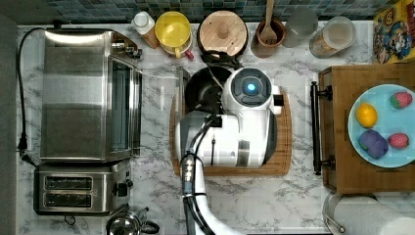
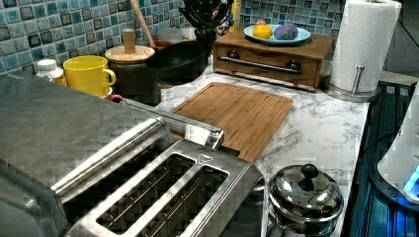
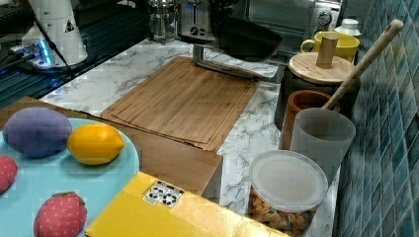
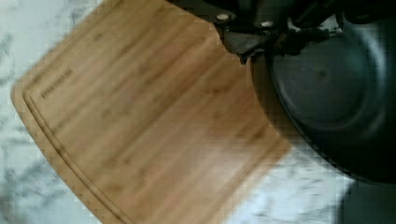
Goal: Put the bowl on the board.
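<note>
The glossy black bowl (image 1: 203,88) hangs tilted in the air over the board's corner nearest the yellow cup (image 1: 172,30). It also shows in the left view (image 2: 175,61), the right view (image 3: 247,38) and the wrist view (image 4: 327,93). My gripper (image 4: 252,44) is shut on the bowl's rim, and its dark body (image 2: 203,17) comes down from above. The light-brown wooden board (image 1: 235,170) lies flat on the marble counter with its surface (image 2: 237,113) (image 3: 183,98) (image 4: 140,116) bare. In the top view my white wrist covers most of it.
A toaster oven (image 1: 83,93) with its door open edges the board on the top view's left, and a toaster (image 1: 73,191) stands below it. The lidded pot (image 1: 222,32), utensil holder (image 1: 269,32) and jars line the tiled wall. The wooden block (image 1: 342,147) carries the fruit plate (image 1: 386,142).
</note>
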`<action>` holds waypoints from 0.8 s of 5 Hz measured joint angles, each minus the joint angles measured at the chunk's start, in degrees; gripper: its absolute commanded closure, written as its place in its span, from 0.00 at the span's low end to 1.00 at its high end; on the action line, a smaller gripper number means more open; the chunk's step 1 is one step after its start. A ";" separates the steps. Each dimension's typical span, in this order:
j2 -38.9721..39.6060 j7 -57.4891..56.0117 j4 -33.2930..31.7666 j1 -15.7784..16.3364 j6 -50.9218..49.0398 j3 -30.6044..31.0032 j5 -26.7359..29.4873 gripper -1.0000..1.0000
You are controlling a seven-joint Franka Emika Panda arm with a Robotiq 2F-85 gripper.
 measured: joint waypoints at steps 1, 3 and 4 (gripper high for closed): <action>-0.46 3.89 -3.13 -1.26 -0.39 -2.12 -0.03 1.00; -0.90 7.44 -9.40 -4.48 1.96 -7.42 -0.57 1.00; -0.91 10.87 -12.09 -6.45 3.22 -8.71 -2.71 1.00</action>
